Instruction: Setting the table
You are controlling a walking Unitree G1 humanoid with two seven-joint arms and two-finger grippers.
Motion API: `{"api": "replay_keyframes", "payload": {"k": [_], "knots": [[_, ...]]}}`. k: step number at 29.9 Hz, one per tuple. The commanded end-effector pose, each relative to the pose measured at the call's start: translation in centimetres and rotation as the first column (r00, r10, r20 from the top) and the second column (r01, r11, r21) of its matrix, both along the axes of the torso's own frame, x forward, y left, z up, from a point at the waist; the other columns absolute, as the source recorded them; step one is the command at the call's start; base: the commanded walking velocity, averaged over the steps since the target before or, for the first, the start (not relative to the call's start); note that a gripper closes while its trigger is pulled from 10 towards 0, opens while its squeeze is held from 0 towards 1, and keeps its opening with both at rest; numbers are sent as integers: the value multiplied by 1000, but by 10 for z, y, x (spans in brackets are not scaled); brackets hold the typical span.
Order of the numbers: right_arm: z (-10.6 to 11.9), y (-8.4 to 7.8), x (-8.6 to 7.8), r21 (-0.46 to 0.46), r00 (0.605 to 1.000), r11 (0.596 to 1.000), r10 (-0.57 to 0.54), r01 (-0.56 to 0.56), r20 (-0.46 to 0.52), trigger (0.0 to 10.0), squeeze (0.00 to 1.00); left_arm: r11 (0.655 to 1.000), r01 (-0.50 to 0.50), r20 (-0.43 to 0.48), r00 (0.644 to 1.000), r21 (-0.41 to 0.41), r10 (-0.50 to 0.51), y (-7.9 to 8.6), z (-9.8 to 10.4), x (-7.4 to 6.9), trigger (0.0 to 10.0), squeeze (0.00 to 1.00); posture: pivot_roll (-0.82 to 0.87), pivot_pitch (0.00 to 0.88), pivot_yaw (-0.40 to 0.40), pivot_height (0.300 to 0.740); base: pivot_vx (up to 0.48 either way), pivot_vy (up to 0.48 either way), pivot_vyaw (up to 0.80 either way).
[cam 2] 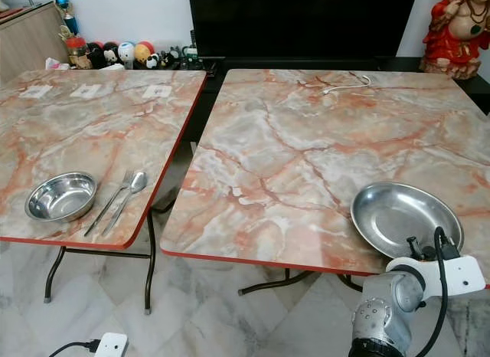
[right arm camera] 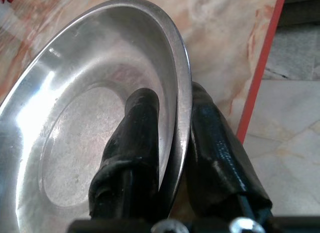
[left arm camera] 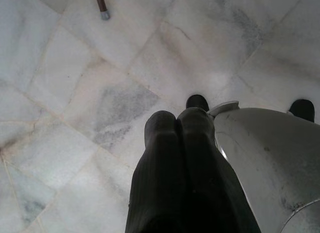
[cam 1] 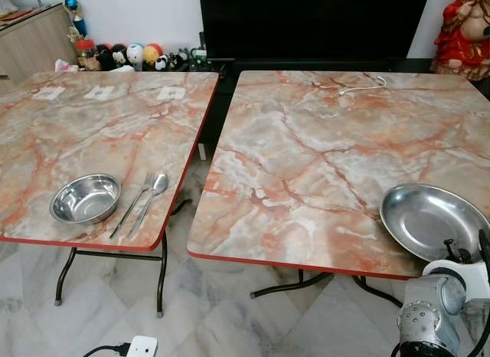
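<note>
A shallow steel plate (cam 1: 429, 219) sat at the near right corner of the right-hand table (cam 1: 306, 158), its rim pinched in the right gripper (right arm camera: 172, 123). On the left table (cam 1: 84, 119), at about eight o'clock, a small steel bowl (cam 1: 85, 198) stood upright, with a fork (cam 1: 132, 204) and spoon (cam 1: 150, 200) lying side by side just to its right.

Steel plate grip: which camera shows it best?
Right wrist view: the right gripper has one finger inside the steel plate, one outside its rim. Both eye views show the plate near the table edge, the grip much smaller.
</note>
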State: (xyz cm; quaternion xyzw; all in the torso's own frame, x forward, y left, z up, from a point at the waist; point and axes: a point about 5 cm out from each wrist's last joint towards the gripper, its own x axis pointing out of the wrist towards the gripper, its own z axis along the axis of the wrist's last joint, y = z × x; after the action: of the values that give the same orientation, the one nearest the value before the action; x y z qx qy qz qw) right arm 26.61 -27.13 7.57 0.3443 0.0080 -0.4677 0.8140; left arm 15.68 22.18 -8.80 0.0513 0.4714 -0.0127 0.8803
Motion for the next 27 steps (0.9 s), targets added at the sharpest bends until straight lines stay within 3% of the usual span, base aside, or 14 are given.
{"api": "replay_keyframes", "payload": {"k": [1,3,4,5,6,7,19,21,22,26,27], "knots": [[6,-1,4,-16,1000,1000,-12,13,14,10000,306,1000,-29,-8,1000,9,29,6,0,-1,10000,0,52,0,24,740,0,0,0],[3,-1,3,-11,1000,1000,-20,20,-7,10000,302,999,-31,-6,999,7,31,5,0,-1,10000,0,52,0,23,740,0,0,0],[2,-1,2,-9,1000,1000,-21,21,-8,10000,525,999,-32,-6,999,6,32,5,0,-1,10000,0,54,0,23,740,0,0,0],[2,-1,2,-9,1000,1000,-21,21,-8,10000,639,999,-33,-5,999,6,33,5,1,-1,10000,0,54,0,23,740,0,0,0],[2,-1,2,-9,1000,1000,-22,22,-8,10000,639,999,-34,-4,999,5,34,5,1,-1,10000,0,54,0,23,740,0,0,0],[2,-1,2,-11,1000,1000,-18,18,-7,10000,745,999,-35,-4,999,5,35,5,0,-1,10000,0,51,0,23,740,0,0,0],[5,3,-4,-63,1000,998,-13,13,-12,10000,753,999,-37,-3,999,1,37,4,0,0,10000,0,47,0,20,740,0,0,0],[5,4,-5,-71,1000,997,-9,8,-11,10000,769,999,-35,-4,999,0,35,3,0,0,10000,0,44,0,21,740,0,0,0],[5,4,-5,-69,1000,998,-11,10,-10,10000,859,999,-35,-4,999,-1,35,3,0,0,10000,0,43,0,21,740,0,0,0],[3,7,-6,-63,1000,998,-13,12,-16,10000,773,999,-34,-3,999,-2,34,3,0,0,10000,0,45,0,19,740,0,0,0],[4,7,-6,-74,1000,997,-13,12,-19,10000,357,999,-34,-3,999,-2,34,3,0,0,10000,0,45,0,19,740,0,0,0]]}}
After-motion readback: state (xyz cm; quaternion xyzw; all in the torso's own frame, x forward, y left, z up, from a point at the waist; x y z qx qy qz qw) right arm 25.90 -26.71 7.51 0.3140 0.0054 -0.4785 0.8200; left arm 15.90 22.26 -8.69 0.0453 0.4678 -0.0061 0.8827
